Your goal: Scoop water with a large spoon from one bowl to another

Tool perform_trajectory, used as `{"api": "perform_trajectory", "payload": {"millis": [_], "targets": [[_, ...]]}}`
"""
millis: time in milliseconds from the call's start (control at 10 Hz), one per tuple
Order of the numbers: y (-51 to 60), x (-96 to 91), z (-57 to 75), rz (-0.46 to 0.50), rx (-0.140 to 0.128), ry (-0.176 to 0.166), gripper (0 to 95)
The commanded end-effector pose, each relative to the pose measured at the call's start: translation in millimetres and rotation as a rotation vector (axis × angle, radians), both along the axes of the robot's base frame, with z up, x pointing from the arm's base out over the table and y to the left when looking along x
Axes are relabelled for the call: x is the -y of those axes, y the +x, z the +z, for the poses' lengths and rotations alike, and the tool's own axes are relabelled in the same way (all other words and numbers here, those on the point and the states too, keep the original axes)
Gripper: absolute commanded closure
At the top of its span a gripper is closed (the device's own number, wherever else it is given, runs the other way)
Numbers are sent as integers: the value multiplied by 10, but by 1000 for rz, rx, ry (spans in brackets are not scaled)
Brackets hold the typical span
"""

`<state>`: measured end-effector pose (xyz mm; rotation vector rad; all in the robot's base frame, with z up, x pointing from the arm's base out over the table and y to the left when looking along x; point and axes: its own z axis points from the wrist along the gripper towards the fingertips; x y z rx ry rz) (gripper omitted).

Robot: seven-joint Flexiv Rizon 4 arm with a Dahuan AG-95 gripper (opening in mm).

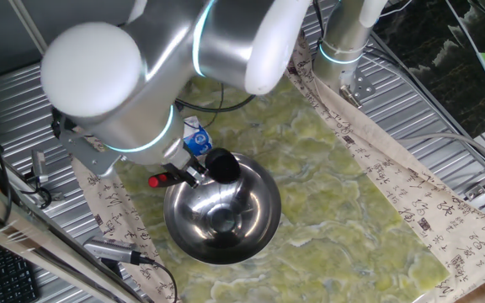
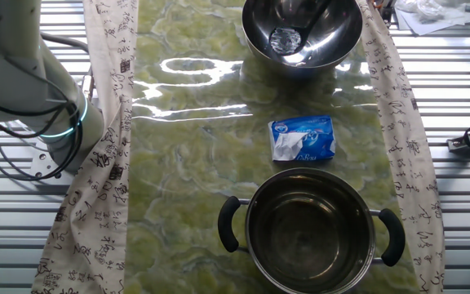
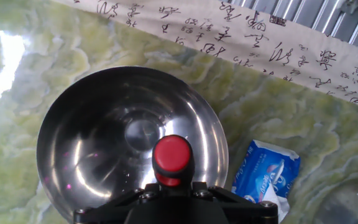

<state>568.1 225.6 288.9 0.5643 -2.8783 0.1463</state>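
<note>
Steel vessels number two: one round bowl [image 2: 302,33], one two-handled pot [image 2: 311,231]. One crinkled tissue pack [image 2: 302,137] lies between them. End effector [image 3: 169,193] is clamped on the slim, red-tipped large spoon [image 3: 171,157] above the bowl.

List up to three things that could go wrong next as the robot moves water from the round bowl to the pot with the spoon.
1. The tissue pack lies between the bowl and the pot; drips from the spoon could wet it.
2. The gripper holds the spoon near its red end, so a full scoop might tilt and spill on the table.
3. The bowl is round-bottomed; pushing the spoon against its wall may slide or tip it.
</note>
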Motion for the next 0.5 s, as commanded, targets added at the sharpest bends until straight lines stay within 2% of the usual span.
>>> {"api": "perform_trajectory", "payload": {"millis": [100, 500], "targets": [[-2, 0, 4, -1, 10, -17, 950], [-5, -10, 1, -1, 31, -56, 950]]}}
